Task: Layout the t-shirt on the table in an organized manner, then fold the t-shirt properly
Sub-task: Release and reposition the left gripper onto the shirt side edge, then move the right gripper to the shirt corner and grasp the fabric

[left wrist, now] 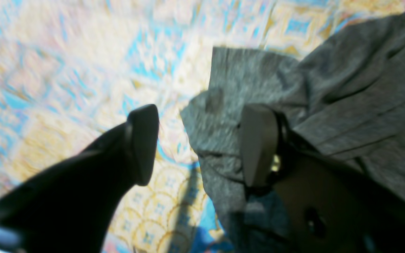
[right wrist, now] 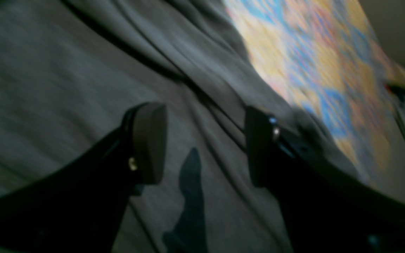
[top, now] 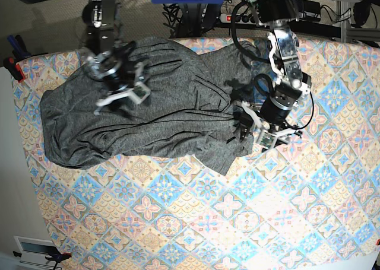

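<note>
A large, wrinkled dark heather-grey knit t-shirt [top: 148, 116] lies spread across the far half of a wide table covered in pastel blue, pink and cream floral diamond-patterned cloth [top: 196, 222], its body running from the table's left edge toward the centre, with long creases along its length. At the left of the base view, the right gripper [top: 122, 92] hangs over the upper left part of the shirt; its wrist camera shows the two dark fingers [right wrist: 149, 140] standing well apart with only grey fabric and their own shadow visible between them, gripping nothing. Toward the right, a short sleeve or corner of the shirt [left wrist: 230, 105] ends on the patterned cloth, and the left gripper [top: 256, 126] sits at that edge, with its black cabled arm [top: 285, 50] reaching in from the table's far side. Its jaws are spread: one finger [left wrist: 142, 140] is over bare tablecloth, the other [left wrist: 258, 144] is against the grey fabric, though motion blur makes it hard to tell whether it touches the cloth or merely hovers in front of it. The near half of the table shows only the tile pattern.
</note>
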You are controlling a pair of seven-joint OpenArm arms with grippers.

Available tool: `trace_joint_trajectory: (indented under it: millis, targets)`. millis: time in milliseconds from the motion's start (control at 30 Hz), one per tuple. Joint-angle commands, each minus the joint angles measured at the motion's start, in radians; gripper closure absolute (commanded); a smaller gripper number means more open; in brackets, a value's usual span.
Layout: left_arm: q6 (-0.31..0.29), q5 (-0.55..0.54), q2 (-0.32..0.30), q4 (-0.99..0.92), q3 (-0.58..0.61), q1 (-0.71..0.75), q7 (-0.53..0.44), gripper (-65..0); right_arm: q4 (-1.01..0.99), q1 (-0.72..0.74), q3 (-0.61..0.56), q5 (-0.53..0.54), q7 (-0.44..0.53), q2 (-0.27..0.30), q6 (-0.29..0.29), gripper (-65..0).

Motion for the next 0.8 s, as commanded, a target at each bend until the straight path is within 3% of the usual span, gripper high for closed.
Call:
trace_joint_trajectory:
  millis: [0,167,333,533,633,767]
  targets:
    - [-0.012,-0.020,-0.012,0.025,0.031,-0.001,-0.021,-31.7,0.021,0.011,0.015,0.015,0.023,0.002,-0.010,-33.6]
    - [-0.012,-0.017,-0.038,-0.021,0.100,0.013,0.004,-29.2,0.013,0.015,0.081,0.019,0.017,0.002,-0.010,-33.6]
    - [-0.011,-0.017,-0.058,-0.165,0.071,-0.017,0.030,-29.3,0.010,0.158,0.172,0.065,0.023,0.005,-0.010,-33.6]
    - [-0.009,-0.015,-0.069,-0.364,-0.012,-0.072,0.028,-29.2,-0.071,0.209,0.307,0.176,0.017,0.011,0.138,-33.6]
    - [-0.009,0.055,-0.069,-0.381,-0.034,-0.070,0.028,-29.2,-0.163,0.246,0.393,0.180,0.024,0.011,0.138,-33.6]
    - [-0.009,0.153,-0.069,-0.381,-0.032,-0.053,0.025,-29.2,-0.248,0.377,0.413,0.182,0.024,0.011,0.138,-33.6]
